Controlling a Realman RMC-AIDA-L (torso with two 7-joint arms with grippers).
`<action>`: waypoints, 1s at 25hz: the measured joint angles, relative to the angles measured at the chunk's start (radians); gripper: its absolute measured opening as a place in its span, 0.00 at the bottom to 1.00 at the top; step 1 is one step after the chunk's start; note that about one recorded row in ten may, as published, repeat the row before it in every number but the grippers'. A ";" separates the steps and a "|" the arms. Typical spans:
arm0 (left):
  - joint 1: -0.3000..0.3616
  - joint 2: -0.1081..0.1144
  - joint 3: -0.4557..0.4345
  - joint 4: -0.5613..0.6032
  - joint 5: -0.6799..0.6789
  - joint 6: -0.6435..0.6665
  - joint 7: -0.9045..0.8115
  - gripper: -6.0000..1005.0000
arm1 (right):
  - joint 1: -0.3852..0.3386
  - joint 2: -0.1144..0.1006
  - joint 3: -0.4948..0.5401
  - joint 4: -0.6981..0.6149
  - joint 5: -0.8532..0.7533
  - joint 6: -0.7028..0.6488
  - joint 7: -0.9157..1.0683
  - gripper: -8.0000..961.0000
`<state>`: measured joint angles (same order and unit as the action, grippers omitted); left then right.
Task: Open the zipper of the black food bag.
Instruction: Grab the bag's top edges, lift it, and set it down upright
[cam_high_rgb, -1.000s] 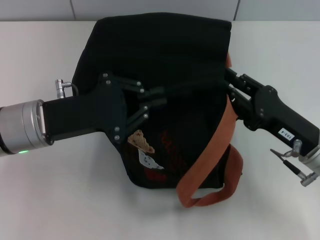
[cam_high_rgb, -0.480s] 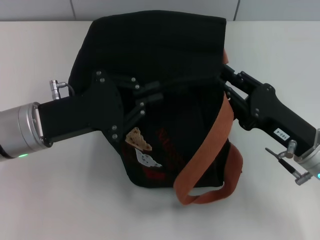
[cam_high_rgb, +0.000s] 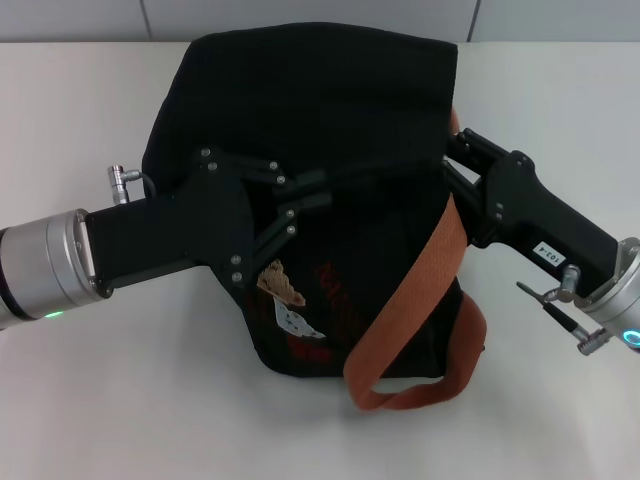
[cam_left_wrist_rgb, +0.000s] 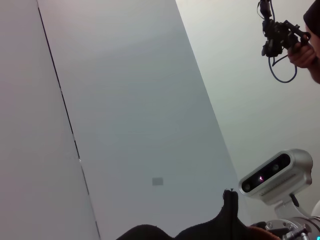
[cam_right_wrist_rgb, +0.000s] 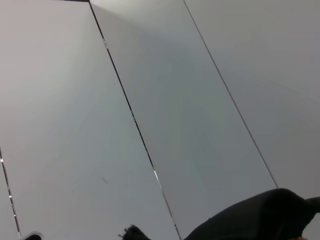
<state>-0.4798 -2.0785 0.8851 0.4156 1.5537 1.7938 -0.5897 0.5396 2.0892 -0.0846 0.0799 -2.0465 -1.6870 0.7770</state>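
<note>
The black food bag (cam_high_rgb: 320, 90) lies in the middle of the white table in the head view, its bear patch (cam_high_rgb: 283, 284) facing me. My left gripper (cam_high_rgb: 322, 190) reaches in from the left, its fingers pinched together at the near end of the zipper (cam_high_rgb: 385, 168). The zipper shows as a taut dark line, and its pull tab is hidden between the fingers. My right gripper (cam_high_rgb: 452, 165) comes from the right and is part open at the bag's right top edge beside an orange-brown handle (cam_high_rgb: 420, 300). Black fabric (cam_left_wrist_rgb: 225, 225) also shows in the left wrist view.
The bag rests on a white table (cam_high_rgb: 80, 400) that runs back to a grey wall. An orange-brown handle loop hangs over the bag's near right side. The wrist views show mostly wall panels, and black fabric (cam_right_wrist_rgb: 260, 215) in the right one.
The left gripper drew slightly left with the bag's top, then came back right. The right gripper crept a little up and left. The left grip held.
</note>
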 joint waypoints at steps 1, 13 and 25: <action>-0.001 0.000 0.000 0.000 0.000 -0.004 0.000 0.09 | 0.001 0.000 -0.001 0.000 -0.001 0.000 0.000 0.46; -0.009 0.000 -0.005 0.000 -0.004 -0.033 0.001 0.09 | 0.001 0.000 -0.003 -0.002 -0.004 0.011 -0.004 0.17; -0.006 0.000 -0.009 0.000 -0.013 -0.037 0.012 0.09 | -0.009 0.000 0.003 -0.004 0.001 0.012 -0.005 0.05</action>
<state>-0.4857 -2.0785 0.8763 0.4157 1.5409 1.7568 -0.5782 0.5303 2.0892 -0.0815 0.0757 -2.0459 -1.6750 0.7724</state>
